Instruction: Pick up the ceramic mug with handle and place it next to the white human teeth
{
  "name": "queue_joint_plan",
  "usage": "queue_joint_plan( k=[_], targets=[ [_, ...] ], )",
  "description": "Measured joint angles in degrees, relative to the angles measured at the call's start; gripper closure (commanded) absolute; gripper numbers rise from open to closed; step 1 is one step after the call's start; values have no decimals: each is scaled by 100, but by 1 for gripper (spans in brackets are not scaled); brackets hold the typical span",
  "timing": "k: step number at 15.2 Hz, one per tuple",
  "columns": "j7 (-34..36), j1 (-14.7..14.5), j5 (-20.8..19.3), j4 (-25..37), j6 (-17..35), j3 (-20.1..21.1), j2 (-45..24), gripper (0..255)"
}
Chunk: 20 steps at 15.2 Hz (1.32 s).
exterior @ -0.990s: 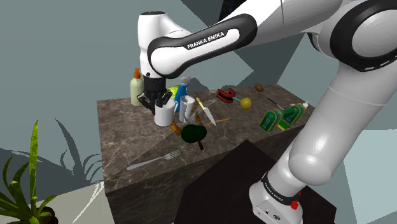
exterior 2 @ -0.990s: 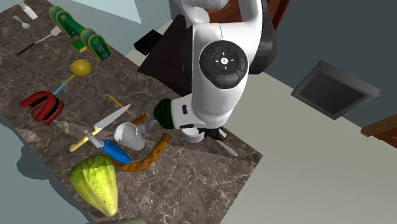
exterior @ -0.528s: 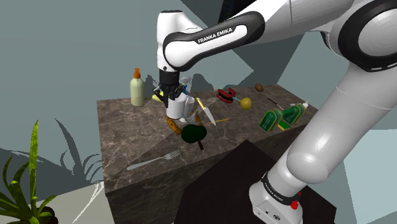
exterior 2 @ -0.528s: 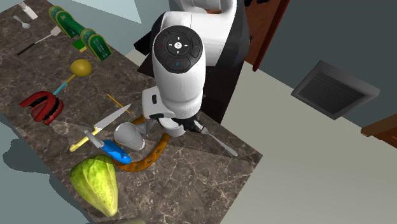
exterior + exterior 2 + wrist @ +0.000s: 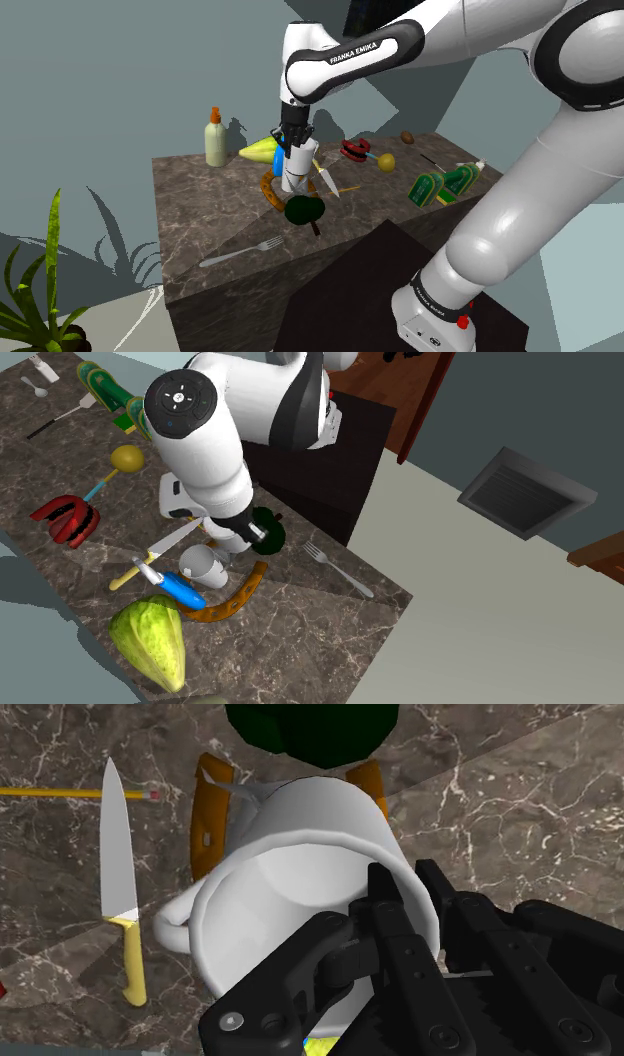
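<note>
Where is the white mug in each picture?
Shoulder view: the mug is near the middle, right under the gripper.
Second exterior view: the mug is left of centre, just below the arm.
Wrist view: the mug is clasped at its rim by the gripper.
Shared landmark: the yellow-handled knife lies beside the mug.

Dark marble counter (image 5: 200, 215), teal-grey walls (image 5: 100, 80), pale floor (image 5: 480, 622), potted plant (image 5: 40, 290) beside the counter, brown wooden door (image 5: 415, 402), grey vent (image 5: 525, 492) low on a darker wall.
</note>
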<state>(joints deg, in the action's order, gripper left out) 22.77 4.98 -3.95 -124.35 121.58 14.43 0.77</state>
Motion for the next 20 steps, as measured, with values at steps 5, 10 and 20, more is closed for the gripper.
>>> queue_joint_plan(
  k=[5,10,20],
  targets=[
    [-712,356,-19,-76,66,-370,54,255],
    [-1390,703,-66,38,113,-728,-63,255],
    [-2697,1381,-89,777,47,-1364,-647,255]
  ],
)
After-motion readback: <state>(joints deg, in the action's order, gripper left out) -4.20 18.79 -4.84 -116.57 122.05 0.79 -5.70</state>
